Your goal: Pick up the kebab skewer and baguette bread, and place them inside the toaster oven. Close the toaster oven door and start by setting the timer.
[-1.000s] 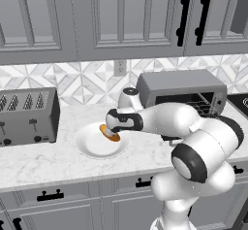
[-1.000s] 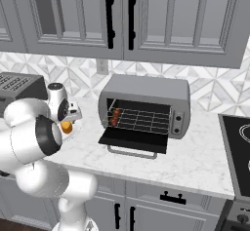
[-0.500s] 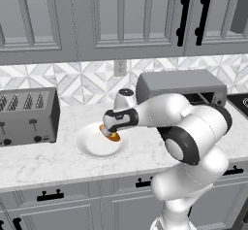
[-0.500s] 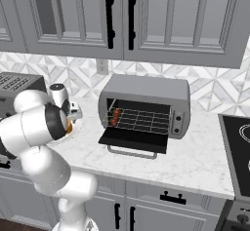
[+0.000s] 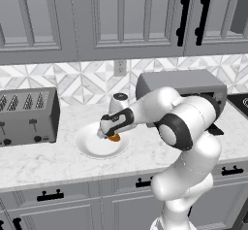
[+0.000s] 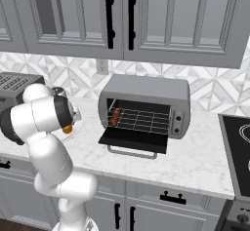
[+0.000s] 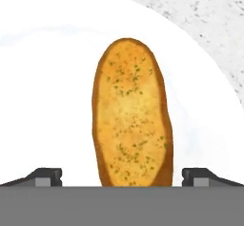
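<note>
The gripper (image 7: 122,175) hangs low over the white plate (image 5: 92,146) about midway between the front and back of the marble worktop (image 6: 195,157), its jaws spread wide to either side of the baguette bread (image 7: 131,113), which lies flat on the plate. The kebab skewer (image 6: 115,117) rests on the wire rack at the left end of the toaster oven (image 6: 146,91), whose toaster oven door (image 6: 133,140) hangs open. A slot toaster (image 5: 26,116) stands towards the worktop's left end.

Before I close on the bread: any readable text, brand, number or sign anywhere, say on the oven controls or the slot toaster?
None readable.
Toaster oven control strip: two dark knobs, no legible markings.
Slot toaster: levers and small knobs, no lettering.
Plate and baguette bread: unmarked.
</note>
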Controlling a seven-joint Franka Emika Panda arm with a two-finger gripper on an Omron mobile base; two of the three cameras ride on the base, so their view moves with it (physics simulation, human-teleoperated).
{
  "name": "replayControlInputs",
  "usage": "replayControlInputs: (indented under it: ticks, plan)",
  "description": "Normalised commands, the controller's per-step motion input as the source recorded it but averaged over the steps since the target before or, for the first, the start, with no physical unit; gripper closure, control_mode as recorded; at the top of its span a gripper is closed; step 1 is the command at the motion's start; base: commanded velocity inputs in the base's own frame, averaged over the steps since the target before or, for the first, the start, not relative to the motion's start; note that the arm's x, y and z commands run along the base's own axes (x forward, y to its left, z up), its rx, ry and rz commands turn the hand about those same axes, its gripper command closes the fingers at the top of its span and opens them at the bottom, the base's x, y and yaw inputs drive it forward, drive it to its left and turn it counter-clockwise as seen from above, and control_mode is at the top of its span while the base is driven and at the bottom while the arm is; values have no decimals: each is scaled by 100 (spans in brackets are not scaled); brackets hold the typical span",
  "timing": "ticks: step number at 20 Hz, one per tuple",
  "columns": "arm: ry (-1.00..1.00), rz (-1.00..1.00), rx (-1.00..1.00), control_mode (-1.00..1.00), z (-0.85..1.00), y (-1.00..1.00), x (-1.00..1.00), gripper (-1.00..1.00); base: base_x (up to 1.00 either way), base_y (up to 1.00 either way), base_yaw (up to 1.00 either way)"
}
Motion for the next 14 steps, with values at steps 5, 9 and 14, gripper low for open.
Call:
replayControlInputs:
  ticks: [5, 9, 14]
  plan:
    - [0, 0, -1, -100, -29, 13, 24, -100, 0, 0, 0]
    - [0, 0, -3, -100, -17, 2, 24, -100, 0, 0, 0]
    - [0, 0, -3, -100, -14, 1, 15, -100, 0, 0, 0]
